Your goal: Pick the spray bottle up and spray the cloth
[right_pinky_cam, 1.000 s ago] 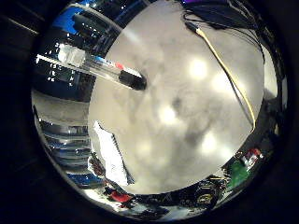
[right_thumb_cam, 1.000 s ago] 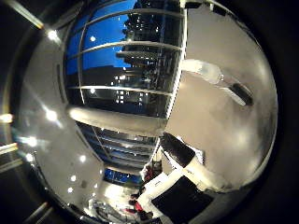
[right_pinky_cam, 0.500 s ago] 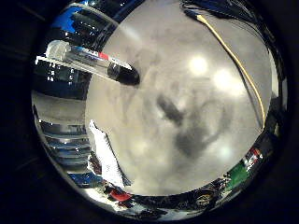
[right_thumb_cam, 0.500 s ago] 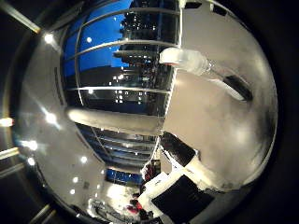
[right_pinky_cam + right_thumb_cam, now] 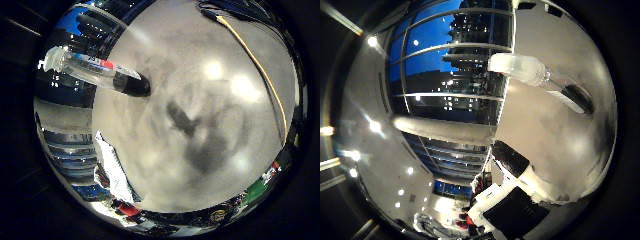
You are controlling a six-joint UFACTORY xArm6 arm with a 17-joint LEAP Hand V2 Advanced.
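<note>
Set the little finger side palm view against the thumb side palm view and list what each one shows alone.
Only the little finger side view shows the yellow cord across the table and the dark shadows on it. Only the thumb side view shows the windows large, and part of the hand. Both show the spray bottle standing on the grey table.

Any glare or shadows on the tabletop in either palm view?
Little finger side view: bright lamp reflections on the table and a dark shadow patch mid-surface, beside the spray bottle. Thumb side view: only faint glare on the table; night-lit windows dominate.
</note>
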